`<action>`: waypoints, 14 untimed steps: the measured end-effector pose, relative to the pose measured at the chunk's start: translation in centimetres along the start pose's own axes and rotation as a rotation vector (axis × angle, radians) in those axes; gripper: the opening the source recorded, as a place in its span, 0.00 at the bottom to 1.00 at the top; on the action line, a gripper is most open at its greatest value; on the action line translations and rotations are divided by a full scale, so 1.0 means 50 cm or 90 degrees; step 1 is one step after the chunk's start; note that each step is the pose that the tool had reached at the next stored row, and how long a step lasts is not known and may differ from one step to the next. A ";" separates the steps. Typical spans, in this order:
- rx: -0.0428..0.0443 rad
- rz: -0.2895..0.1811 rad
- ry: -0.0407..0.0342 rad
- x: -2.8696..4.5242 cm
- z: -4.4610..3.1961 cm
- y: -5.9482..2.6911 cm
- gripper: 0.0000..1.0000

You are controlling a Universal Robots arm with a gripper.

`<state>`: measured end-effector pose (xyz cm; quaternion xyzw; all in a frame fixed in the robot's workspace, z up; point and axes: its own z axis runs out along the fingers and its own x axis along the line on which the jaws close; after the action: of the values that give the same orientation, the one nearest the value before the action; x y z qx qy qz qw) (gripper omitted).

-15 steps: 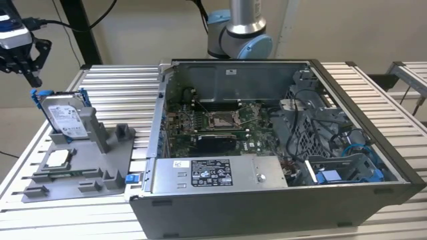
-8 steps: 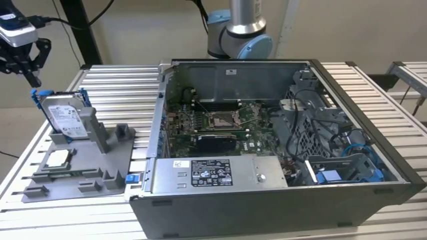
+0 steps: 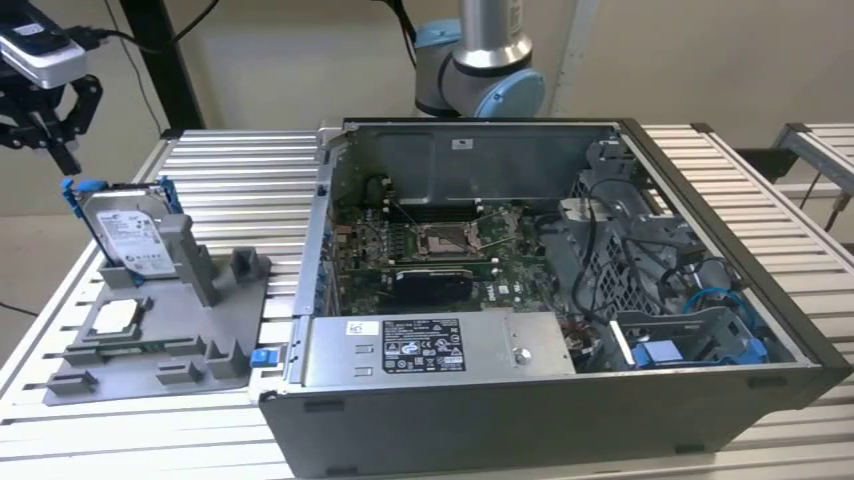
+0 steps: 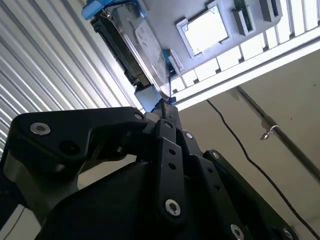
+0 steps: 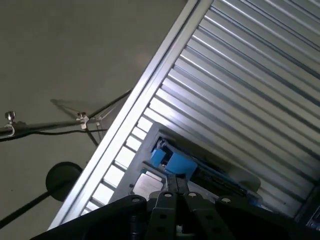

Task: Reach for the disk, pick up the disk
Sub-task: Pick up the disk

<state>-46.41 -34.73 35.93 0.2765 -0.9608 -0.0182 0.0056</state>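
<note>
- Slatted metal table is seen across the exterior view; everything else is carried on it.
- Open computer case is laid on its side from the centre to 3 o'clock in the exterior view, with circuit board and cables exposed inside.
- Robot arm is seen at 12 o'clock, behind the case.
- Grey plastic holder is laid flat on the table at 8 o'clock, just beside the case.
- Disk is found at 9 o'clock in the exterior view, stood on edge and tilted back in a slot at the far end of the holder. Its white label is turned toward the camera, and the blue frame is seen along both sides.
- The disk is also seen in the second wrist view and in the first wrist view, just past the fingertips.
- Gripper is held at 10 o'clock in the exterior view, at about 11 o'clock from the disk. It is near the corner of the blue frame; contact cannot be told.
- Gripper fingers are pressed together with nothing between them, as seen in both wrist views.
- Small square chip is set flat in the holder at about 6 o'clock from the disk, apart from it.
</note>
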 end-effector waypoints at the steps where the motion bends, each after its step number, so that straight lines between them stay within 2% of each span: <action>1: 0.0000 -0.011 0.0005 0.000 0.000 0.000 0.00; 14: 0.0002 -0.162 0.0062 0.000 -0.001 0.000 0.00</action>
<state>-46.41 -34.73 35.98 0.3965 -0.9179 -0.0172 0.0078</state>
